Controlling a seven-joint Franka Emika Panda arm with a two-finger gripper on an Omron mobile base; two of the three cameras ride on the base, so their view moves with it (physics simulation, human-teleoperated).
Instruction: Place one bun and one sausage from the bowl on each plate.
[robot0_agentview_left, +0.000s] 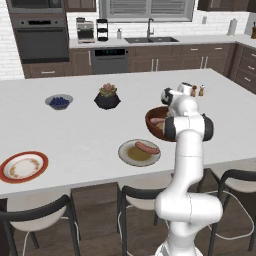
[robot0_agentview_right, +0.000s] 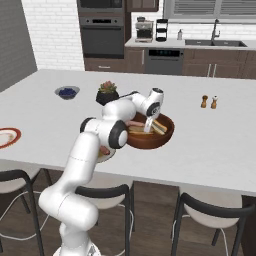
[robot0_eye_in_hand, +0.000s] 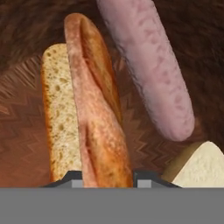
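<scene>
My gripper (robot0_agentview_right: 148, 129) reaches down into the reddish-brown bowl (robot0_agentview_right: 150, 141), which stands at the counter's right (robot0_agentview_left: 150, 119). In the hand view a split bun (robot0_eye_in_hand: 96, 109) lies between the two dark fingertips (robot0_eye_in_hand: 72, 177), which press against its sides. A pink sausage (robot0_eye_in_hand: 153, 74) lies beside it on the bowl floor (robot0_eye_in_hand: 22, 113), and part of another bun (robot0_eye_in_hand: 199, 166) shows at the lower right. The pale grey plate (robot0_agentview_left: 125, 156) holds one sausage (robot0_agentview_left: 147, 147). The orange-rimmed plate (robot0_agentview_left: 6, 169) sits at the far left with no food on it.
A small grey bowl of blue berries (robot0_agentview_left: 59, 102) and a black plant pot (robot0_agentview_left: 107, 98) stand further back on the counter. Two shakers (robot0_agentview_right: 208, 102) stand to the right. Stools (robot0_agentview_left: 145, 197) line the near edge.
</scene>
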